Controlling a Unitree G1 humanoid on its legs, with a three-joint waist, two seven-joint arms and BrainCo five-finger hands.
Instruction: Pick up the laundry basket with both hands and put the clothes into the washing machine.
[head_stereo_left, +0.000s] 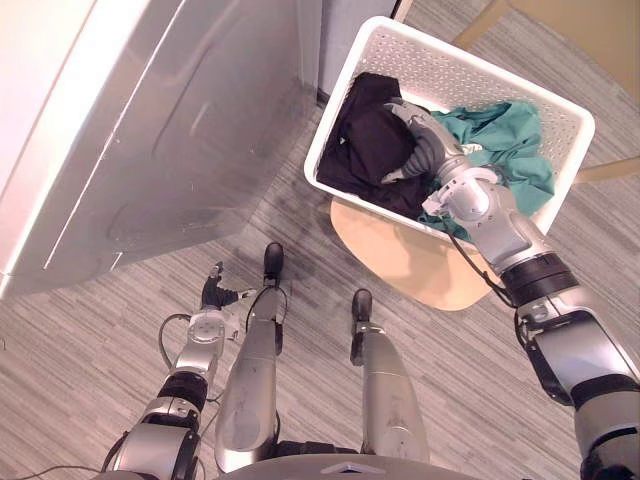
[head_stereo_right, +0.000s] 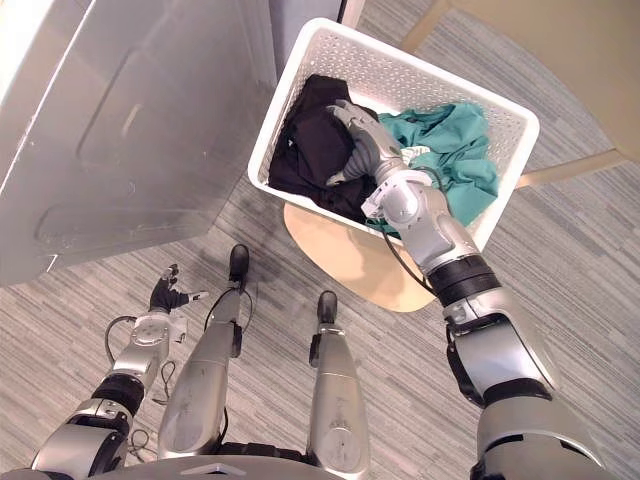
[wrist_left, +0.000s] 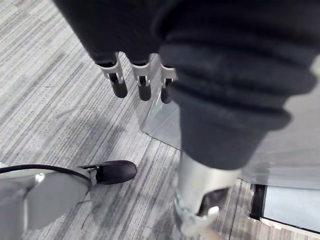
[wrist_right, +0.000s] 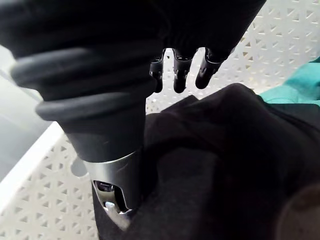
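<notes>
A white perforated laundry basket (head_stereo_left: 450, 70) sits on a round wooden seat (head_stereo_left: 410, 262). Inside it lie a black garment (head_stereo_left: 362, 140) on the left and a teal garment (head_stereo_left: 517, 147) on the right. My right hand (head_stereo_left: 422, 137) reaches into the basket and rests over the black garment (wrist_right: 215, 165), fingers (wrist_right: 180, 75) straight, thumb pressed against the cloth. My left hand (head_stereo_left: 212, 296) hangs low by the floor at the lower left, apart from the basket, its fingers (wrist_left: 143, 85) relaxed and holding nothing. The grey washing machine (head_stereo_left: 150, 130) stands at the upper left.
The basket's left corner is close to the washing machine's side. Pale wooden furniture (head_stereo_left: 590, 25) with slanted legs stands behind the basket at the upper right. Grey striped floor (head_stereo_left: 100, 340) spreads below the machine and around the seat.
</notes>
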